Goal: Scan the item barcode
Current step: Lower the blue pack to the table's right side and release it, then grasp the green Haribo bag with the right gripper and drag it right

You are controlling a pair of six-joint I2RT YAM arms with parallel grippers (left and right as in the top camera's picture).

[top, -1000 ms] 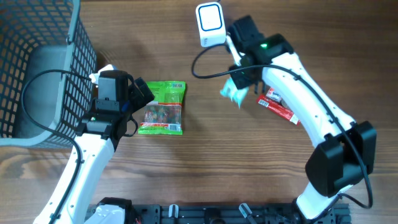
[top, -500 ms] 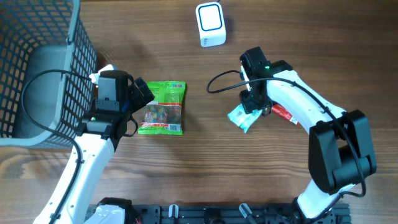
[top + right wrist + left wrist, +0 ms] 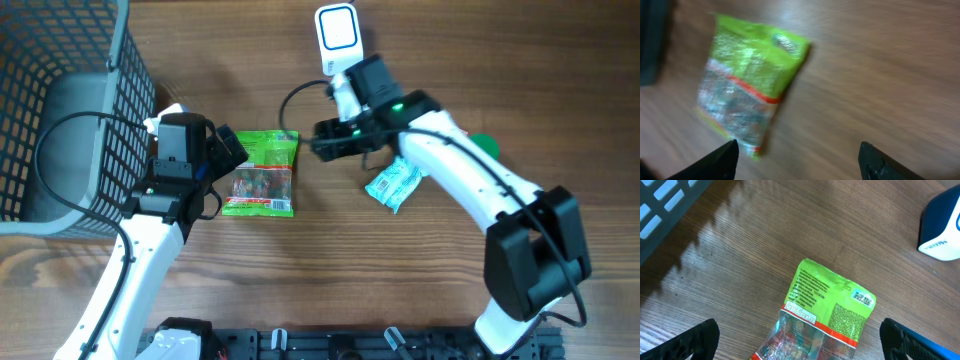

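Observation:
A green snack packet (image 3: 262, 174) lies flat on the wooden table, its printed back with a small barcode (image 3: 863, 297) facing up. My left gripper (image 3: 222, 170) stands open at its left edge, and in the left wrist view the packet (image 3: 827, 315) lies between the spread fingers (image 3: 690, 342), untouched. My right gripper (image 3: 318, 140) hovers open just right of the packet's top corner, holding nothing; its view shows the packet (image 3: 747, 85) blurred ahead. The white scanner (image 3: 337, 38) stands at the back. A teal packet (image 3: 393, 183) lies loose under the right arm.
A dark wire basket (image 3: 60, 110) fills the far left, close behind my left arm. A green object (image 3: 487, 145) peeks out from behind the right arm. The scanner (image 3: 942, 230) also shows at the right edge of the left wrist view.
My right gripper opened and let go of the teal packet, which now lies on the table. The right arm swung left toward the green packet. The left arm stayed still.

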